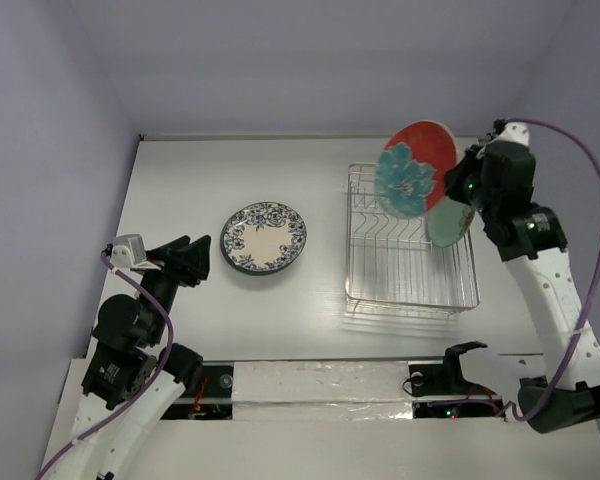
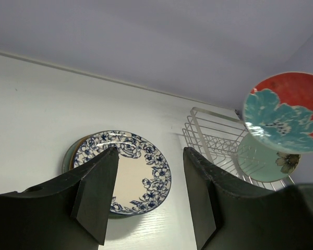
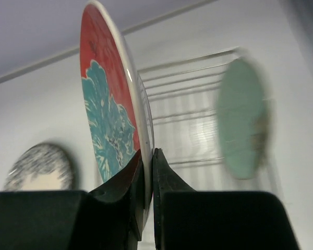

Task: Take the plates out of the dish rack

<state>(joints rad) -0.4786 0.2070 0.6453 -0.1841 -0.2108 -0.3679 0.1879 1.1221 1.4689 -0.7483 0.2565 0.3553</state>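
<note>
My right gripper [image 1: 458, 182] is shut on the rim of the red plate with the teal flower [image 1: 417, 166] and holds it up on edge above the far side of the silver wire dish rack [image 1: 410, 290]; it also shows in the right wrist view [image 3: 108, 112]. A pale green plate [image 1: 450, 222] still stands in the rack's far right part. A blue-and-white floral plate [image 1: 264, 237] lies flat on the table atop a stack of others [image 2: 69, 158]. My left gripper [image 1: 192, 262] is open and empty, just left of that stack.
The rack [image 2: 214, 139] stands right of centre on the white table [image 1: 180, 180], with walls close on three sides. A taped strip [image 1: 320, 385] runs along the near edge between the arm bases.
</note>
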